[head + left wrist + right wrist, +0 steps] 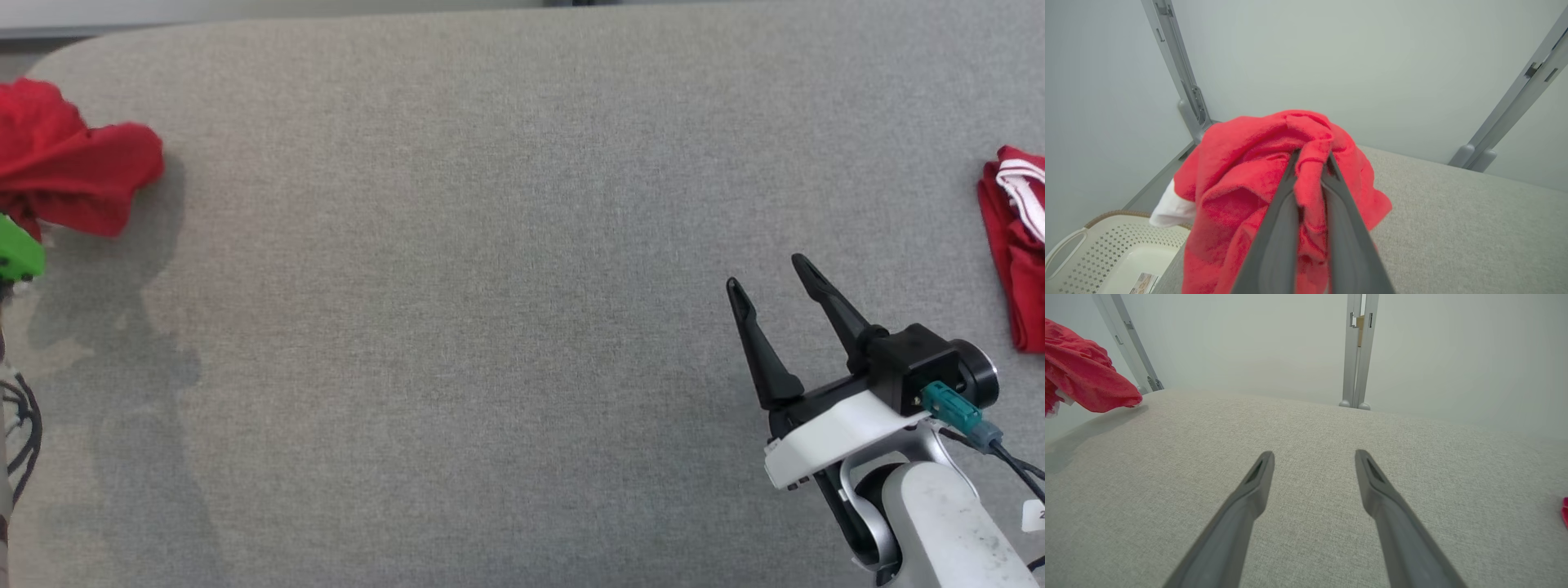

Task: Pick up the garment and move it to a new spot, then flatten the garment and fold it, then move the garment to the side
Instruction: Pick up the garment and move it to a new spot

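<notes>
Left gripper (1310,153): fingers drawn narrow, pinched on a bunched fold of the red garment (1249,175). The cloth hangs in a clump around them, with a bit of white trim showing low on one side.

Garment sits at the table's (506,327) far left corner, part over the fabric top and part past the left edge. From its shadow we judge it lifted off the top.

Right gripper (767,273): fingers spread wide, holding nothing, above the table's near right part.

Step in hand, as we judge it: the pick-up and carry to a new spot.
- Raise the clump enough that the hanging tail clears the table's edge before we travel.
- Carry toward the table's middle, where it is bare.
- The pinch looks to take several layers. We should lower slowly and drag a little, so the cloth trails out rather than dropping as a ball.
- The right gripper is free to take a second edge for flattening.

Surface: grey woven covering, matte, rounded far corners.

A second red piece with white stripes (1012,261) lies at the table's right edge. A white perforated basket (1094,245) stands below the table's left edge. Grey metal posts (1357,351) rise behind the table's far edge against a pale wall (1372,61).
</notes>
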### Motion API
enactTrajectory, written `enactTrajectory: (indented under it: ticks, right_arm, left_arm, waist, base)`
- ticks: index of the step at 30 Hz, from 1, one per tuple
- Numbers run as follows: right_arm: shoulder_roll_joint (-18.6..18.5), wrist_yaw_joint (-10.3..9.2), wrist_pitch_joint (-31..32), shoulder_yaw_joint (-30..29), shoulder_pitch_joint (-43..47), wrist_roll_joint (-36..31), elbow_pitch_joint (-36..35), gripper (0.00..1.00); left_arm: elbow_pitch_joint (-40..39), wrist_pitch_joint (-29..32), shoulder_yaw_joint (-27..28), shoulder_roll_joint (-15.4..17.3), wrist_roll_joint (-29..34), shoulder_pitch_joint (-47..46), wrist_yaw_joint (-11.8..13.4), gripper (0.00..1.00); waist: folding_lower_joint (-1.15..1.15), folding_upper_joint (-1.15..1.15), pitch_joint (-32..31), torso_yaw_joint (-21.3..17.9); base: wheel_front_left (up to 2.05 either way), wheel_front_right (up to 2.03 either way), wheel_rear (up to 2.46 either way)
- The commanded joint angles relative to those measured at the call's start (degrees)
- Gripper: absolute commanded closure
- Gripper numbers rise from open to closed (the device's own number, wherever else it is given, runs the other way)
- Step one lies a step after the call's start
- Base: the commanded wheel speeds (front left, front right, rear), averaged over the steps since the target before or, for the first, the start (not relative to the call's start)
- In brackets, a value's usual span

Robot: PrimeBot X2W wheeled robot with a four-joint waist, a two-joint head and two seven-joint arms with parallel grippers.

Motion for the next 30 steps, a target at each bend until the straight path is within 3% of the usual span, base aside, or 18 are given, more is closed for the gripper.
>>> enactTrajectory:
  ticks: [1,8,12,15,21,30]
  right_arm:
    - [0.5,-0.09,-0.9,0.1,0.0,0.5,0.8,0.00]
    - [2.7,-0.09,-3.1,0.2,1.0,0.9,3.8,0.00]
    - [3.6,-0.09,-4.0,0.2,0.4,0.5,4.5,0.00]
    - [3.7,-0.09,-4.1,-0.1,0.2,0.4,4.5,0.00]
    - [4.0,-0.09,-4.7,-0.7,-0.3,0.5,4.8,0.00]
    - [5.1,-0.09,-6.0,-1.3,-0.7,0.7,5.2,0.00]
  left_arm:
    - [-2.6,0.4,-0.6,0.6,0.5,-1.0,-0.2,1.00]
    - [-18.1,5.5,-5.6,-0.3,0.6,-0.8,-0.5,1.00]
    - [-31.3,9.8,-9.5,-3.7,-0.4,1.4,0.1,1.00]
    - [-35.0,10.6,-11.5,-5.7,-0.6,2.5,0.3,1.00]
    - [-38.1,10.9,-16.8,-10.0,-0.8,4.4,0.0,1.00]
    - [-31.3,9.2,-23.3,-14.8,-1.6,7.2,-0.3,1.00]
  waist:
    - [-0.01,0.00,-5.8,1.7]
    - [-0.01,0.00,-9.3,-1.2]
    - [-0.01,0.00,-9.1,-7.5]
    - [-0.01,0.00,-8.3,-10.8]
    - [-0.01,0.00,-6.7,-17.2]
    - [-0.01,0.00,-3.9,-23.2]
  base:
    - [0.00,0.00,0.00]
    - [0.00,0.00,0.00]
    - [0.00,0.00,0.00]
    - [0.00,0.00,0.00]
    - [0.00,0.00,0.00]
    - [0.00,0.00,0.00]
